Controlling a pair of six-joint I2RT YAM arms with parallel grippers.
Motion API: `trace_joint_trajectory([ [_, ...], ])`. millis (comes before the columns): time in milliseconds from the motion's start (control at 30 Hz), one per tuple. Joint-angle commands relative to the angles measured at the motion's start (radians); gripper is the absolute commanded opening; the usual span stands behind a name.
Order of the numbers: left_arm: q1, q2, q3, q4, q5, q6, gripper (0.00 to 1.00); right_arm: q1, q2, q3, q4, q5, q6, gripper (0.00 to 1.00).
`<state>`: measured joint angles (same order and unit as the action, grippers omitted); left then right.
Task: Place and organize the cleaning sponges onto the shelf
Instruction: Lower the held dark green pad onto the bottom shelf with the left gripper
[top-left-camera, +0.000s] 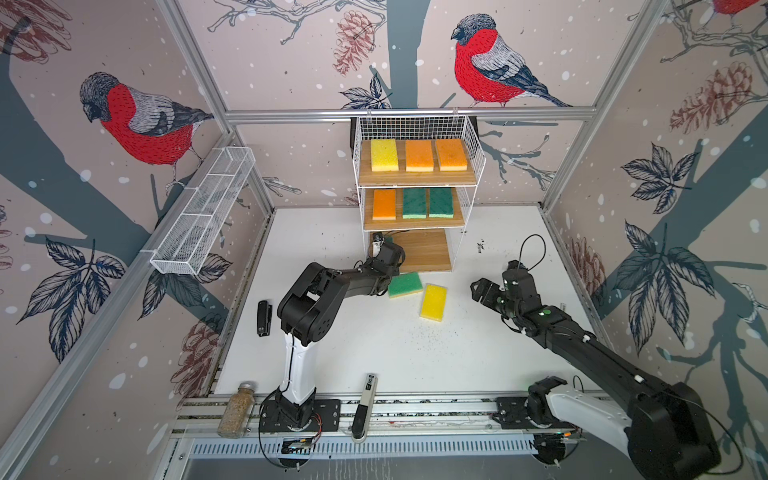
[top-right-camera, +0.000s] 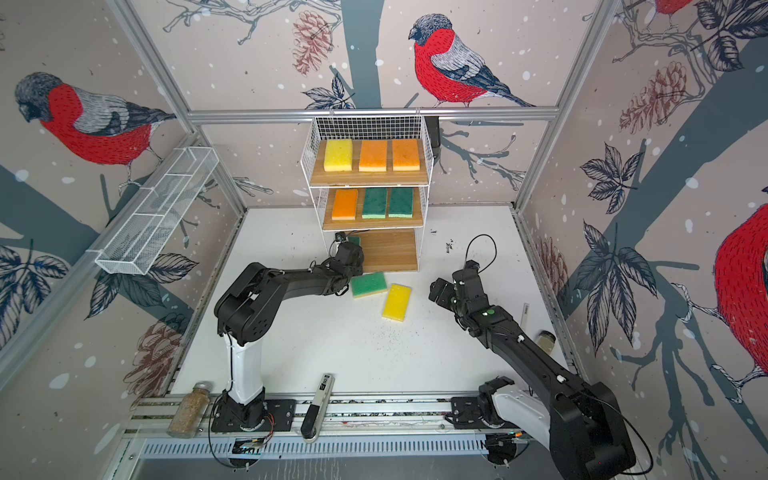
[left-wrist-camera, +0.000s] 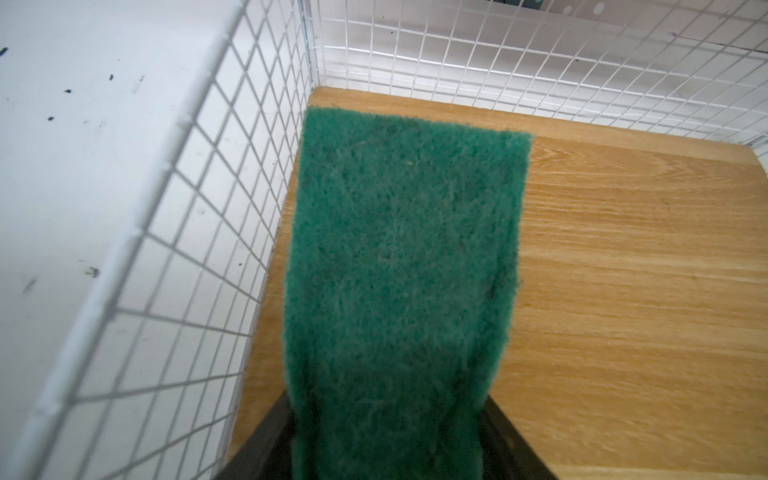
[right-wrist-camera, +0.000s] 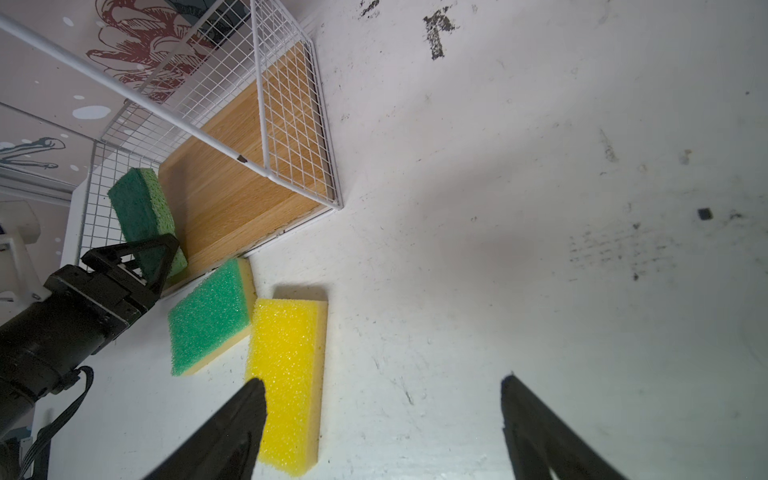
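Left gripper sat mostly hidden under its wrist in both top views, fingers cut off in the left wrist view. They were opening around the dark green rectangular scouring sponge over the left of the bottom wooden board of the white wire three-tier shelf; contact with the board was unclear. Right gripper gaped wide and empty beside a yellow rectangular sponge.
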<state>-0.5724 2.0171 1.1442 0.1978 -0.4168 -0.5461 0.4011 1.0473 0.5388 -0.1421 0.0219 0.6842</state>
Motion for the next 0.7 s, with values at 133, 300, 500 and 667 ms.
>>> trace_joint_trajectory([
  [133, -0.009, 0.021, 0.029, -0.023, -0.059, -0.039, 0.59, 0.000, -0.022, -0.019, 0.026, -0.007, 0.012, 0.89],
  [300, -0.026, 0.049, 0.084, -0.074, -0.096, -0.042, 0.62, -0.001, -0.036, -0.032, 0.028, -0.004, 0.011, 0.89],
  [500, -0.034, 0.065, 0.101, -0.110, -0.128, -0.070, 0.67, 0.000, -0.047, -0.042, 0.035, -0.002, 0.007, 0.90],
  [667, -0.034, 0.087, 0.124, -0.136, -0.137, -0.072, 0.70, 0.000, -0.049, -0.045, 0.036, -0.004, 0.002, 0.89],
])
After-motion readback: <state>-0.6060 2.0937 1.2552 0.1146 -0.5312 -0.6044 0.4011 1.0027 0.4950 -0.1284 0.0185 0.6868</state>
